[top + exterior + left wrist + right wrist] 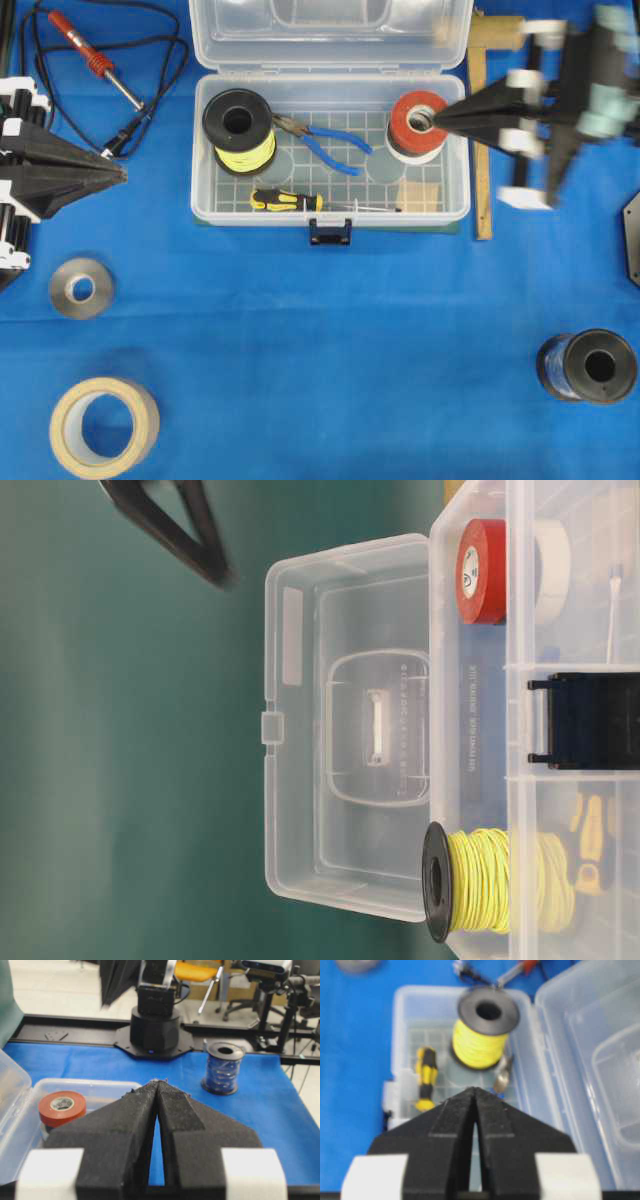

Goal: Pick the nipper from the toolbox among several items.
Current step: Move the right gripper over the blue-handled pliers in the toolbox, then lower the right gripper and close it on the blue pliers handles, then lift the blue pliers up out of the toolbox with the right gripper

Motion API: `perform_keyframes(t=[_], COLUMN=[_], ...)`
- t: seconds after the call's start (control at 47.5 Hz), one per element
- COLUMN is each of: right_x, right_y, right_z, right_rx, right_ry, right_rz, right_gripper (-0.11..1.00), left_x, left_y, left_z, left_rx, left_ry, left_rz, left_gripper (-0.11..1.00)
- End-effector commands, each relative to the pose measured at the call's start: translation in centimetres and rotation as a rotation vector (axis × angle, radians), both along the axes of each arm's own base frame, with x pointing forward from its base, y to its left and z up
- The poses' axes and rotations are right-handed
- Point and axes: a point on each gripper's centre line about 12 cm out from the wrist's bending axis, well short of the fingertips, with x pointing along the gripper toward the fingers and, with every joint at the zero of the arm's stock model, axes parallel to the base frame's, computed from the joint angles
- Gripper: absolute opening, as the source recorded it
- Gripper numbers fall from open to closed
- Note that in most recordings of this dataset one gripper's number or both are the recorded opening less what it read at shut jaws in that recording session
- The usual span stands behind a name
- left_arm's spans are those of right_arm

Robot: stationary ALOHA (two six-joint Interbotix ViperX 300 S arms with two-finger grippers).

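Note:
The nipper (325,145), with blue handles and dark pointed jaws, lies in the middle of the open clear toolbox (330,215), its jaws next to the yellow wire spool (240,130). In the right wrist view only its metal jaws (502,1079) show, just beyond the gripper tip. My right gripper (437,118) is shut and empty, its tip over the red tape roll (417,125) at the box's right end; it also shows in the right wrist view (474,1089). My left gripper (122,175) is shut and empty, left of the box; it also shows in the left wrist view (158,1081).
A yellow-and-black screwdriver (285,200) lies along the box's front wall. Outside it are a red soldering iron (95,60) with black cord, a grey roll (82,288), a masking tape roll (103,425), a blue wire spool (588,367) and a wooden mallet (483,120).

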Motion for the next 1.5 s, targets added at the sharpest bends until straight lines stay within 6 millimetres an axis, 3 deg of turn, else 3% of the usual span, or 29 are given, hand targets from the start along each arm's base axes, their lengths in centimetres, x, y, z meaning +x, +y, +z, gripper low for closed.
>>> perform_keyframes(t=[0.0,0.084,0.232,0.295,0.485,0.653,1.053,1.138,1.285,1.475], right_x=[2.6,4.6,7.8,8.8,11.0,11.8,12.0,11.9,11.9,11.9], right_y=[-1.2,-1.7,-2.6,-3.2,-4.9,-5.8,-6.8,-6.7,-6.3,-6.2], right_z=[-0.7,-2.0,-4.5,-5.8,-10.3,-13.1,-16.3,-17.0,-17.4,-15.4], right_rx=[0.022,0.044,0.066,0.074,0.097,0.111,0.115,0.114,0.115,0.113], right_ry=[0.083,0.182,0.315,0.358,0.455,0.505,0.542,0.56,0.571,0.527], right_rz=[-0.02,-0.022,-0.025,-0.032,-0.053,-0.066,-0.076,-0.07,-0.062,-0.07], right_gripper=[0.04,0.2,0.64,0.7,0.64,0.64,0.62,0.51,0.13,0.13], left_x=[0.2,0.2,0.2,0.2,0.3,0.4,0.6,0.6,0.6,0.6], left_y=[0.0,0.0,0.0,0.0,0.0,0.0,0.0,0.0,0.0,0.0], left_z=[0.9,0.9,0.9,0.8,0.7,0.6,0.2,0.3,0.3,0.3], left_rx=[-0.005,-0.005,-0.005,-0.003,-0.006,-0.006,-0.006,-0.006,-0.006,-0.006], left_ry=[-0.026,-0.026,-0.026,-0.026,-0.021,-0.014,0.0,-0.002,-0.003,-0.002], left_rz=[-0.001,-0.001,-0.001,-0.001,-0.002,-0.001,-0.002,-0.001,-0.002,-0.001], left_gripper=[0.0,0.0,0.0,0.0,0.0,0.0,0.0,0.0,0.0,0.0])
